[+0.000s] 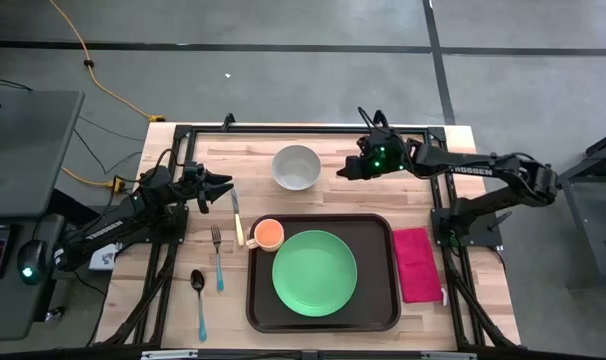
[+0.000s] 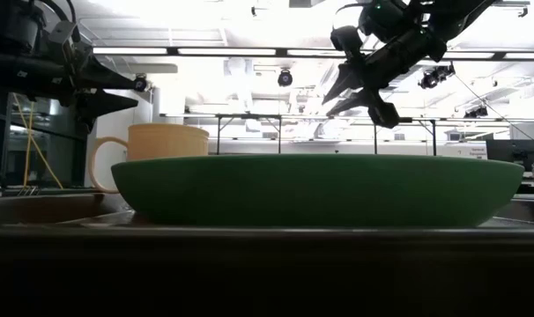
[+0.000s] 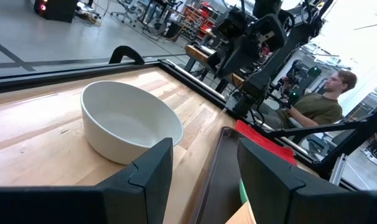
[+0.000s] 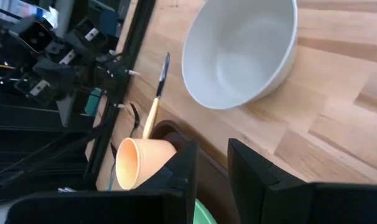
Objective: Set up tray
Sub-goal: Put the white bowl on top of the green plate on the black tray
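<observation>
The dark brown tray [image 1: 379, 226] lies at the table's near middle. On it rest a green plate [image 1: 314, 272] and, in its far left corner, an orange cup [image 1: 268, 234]. A white bowl [image 1: 296, 167] stands on the bare wood beyond the tray. My right gripper [image 1: 345, 171] hovers open above the table, just right of the bowl, slanting down with nothing between its fingers. The right wrist view shows the bowl [image 4: 238, 53] and the cup [image 4: 142, 163] ahead of it. My left gripper [image 1: 224, 187] waits open and level at the table's left, left of the bowl [image 3: 129, 121].
A knife [image 1: 237, 218], a fork [image 1: 217, 257] and a spoon [image 1: 198, 298] lie left of the tray. A magenta napkin [image 1: 415, 263] lies to its right. Black frame rails run along the table's far and side edges. A person [image 3: 313, 102] sits beyond the table.
</observation>
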Controlling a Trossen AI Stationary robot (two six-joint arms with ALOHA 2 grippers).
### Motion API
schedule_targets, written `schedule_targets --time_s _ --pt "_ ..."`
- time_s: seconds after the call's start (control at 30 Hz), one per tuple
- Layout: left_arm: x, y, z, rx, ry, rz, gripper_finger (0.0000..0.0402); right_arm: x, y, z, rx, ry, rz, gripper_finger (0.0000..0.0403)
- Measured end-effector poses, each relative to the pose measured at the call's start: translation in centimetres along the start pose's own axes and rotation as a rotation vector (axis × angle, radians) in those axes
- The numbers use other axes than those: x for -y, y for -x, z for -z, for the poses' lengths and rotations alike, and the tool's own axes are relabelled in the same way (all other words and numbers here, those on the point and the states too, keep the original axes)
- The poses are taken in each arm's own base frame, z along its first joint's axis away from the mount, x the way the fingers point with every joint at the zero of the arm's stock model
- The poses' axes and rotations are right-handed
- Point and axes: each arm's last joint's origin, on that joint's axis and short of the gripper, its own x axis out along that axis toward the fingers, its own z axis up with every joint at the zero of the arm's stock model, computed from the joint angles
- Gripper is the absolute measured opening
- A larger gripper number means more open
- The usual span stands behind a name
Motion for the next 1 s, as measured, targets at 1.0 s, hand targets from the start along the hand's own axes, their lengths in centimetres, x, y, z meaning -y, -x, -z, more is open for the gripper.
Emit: schedule_targets --time_s 1.0 --pt "0.0 0.0 0.0 0.000 -0.007 0.000 0.0211 -5.3 -7.6 -10.3 -0.222 0.288 0.415 0.0066"
